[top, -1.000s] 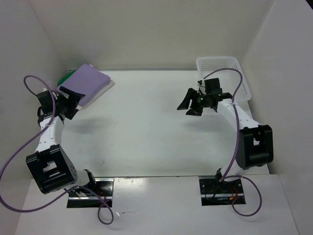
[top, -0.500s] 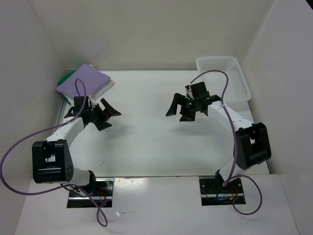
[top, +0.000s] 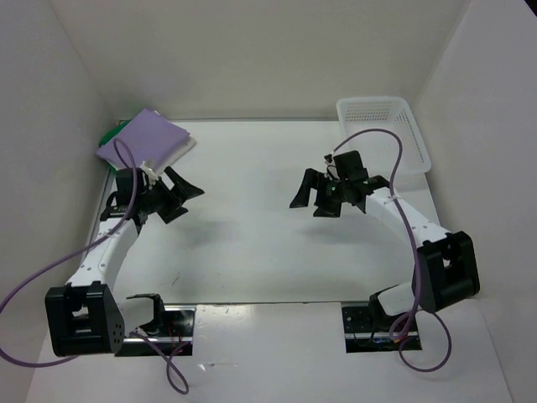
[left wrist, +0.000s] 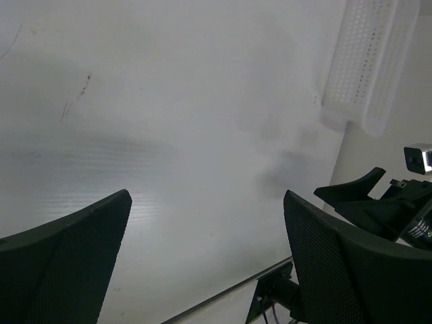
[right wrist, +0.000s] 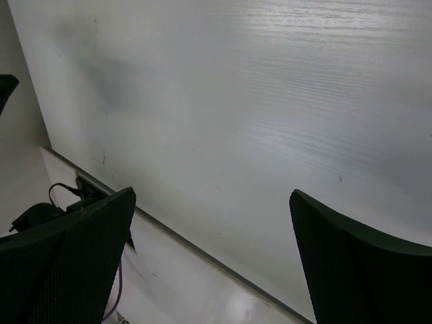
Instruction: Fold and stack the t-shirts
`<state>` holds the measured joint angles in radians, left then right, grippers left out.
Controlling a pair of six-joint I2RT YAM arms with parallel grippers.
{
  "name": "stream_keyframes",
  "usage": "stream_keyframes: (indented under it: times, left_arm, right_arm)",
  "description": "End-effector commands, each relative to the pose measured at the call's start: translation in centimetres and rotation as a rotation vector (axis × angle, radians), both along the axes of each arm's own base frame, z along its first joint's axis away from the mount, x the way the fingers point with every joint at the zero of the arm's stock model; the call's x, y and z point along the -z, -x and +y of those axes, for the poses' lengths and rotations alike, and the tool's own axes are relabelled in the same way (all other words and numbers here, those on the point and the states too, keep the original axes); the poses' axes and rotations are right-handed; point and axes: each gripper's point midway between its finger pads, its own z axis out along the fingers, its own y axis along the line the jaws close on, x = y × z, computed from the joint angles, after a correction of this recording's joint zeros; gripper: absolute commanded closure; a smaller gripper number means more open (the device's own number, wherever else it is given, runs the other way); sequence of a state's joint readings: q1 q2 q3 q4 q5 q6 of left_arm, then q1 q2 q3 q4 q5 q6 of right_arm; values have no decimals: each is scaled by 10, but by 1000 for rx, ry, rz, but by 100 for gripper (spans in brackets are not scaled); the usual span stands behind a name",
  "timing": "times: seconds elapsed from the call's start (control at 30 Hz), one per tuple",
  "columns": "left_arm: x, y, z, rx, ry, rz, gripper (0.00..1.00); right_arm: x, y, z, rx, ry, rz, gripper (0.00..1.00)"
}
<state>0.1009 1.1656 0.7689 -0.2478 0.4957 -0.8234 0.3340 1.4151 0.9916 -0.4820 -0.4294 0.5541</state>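
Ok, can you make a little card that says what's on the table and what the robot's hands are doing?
stack place: far left corner of the table
top of stack: lavender shirt
peeking out under it: cream-white shirt, green shirt
far right corner: white basket
left gripper: open, holding nothing, near the stack
right gripper: open, holding nothing
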Motion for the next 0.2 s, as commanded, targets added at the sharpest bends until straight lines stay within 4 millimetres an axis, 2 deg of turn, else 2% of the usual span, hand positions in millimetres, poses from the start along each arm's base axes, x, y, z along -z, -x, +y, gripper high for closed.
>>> stream_keyframes:
  times: [0.0,0.17]
  left_arm:
    - [13,13,-1,-31,19,56,0]
    - [11,15,2,-49,2,45,0]
  right_arm:
    - [-7,0,-1,-12,10,-51,0]
    - [-4,1,-3,-22,32,-47,0]
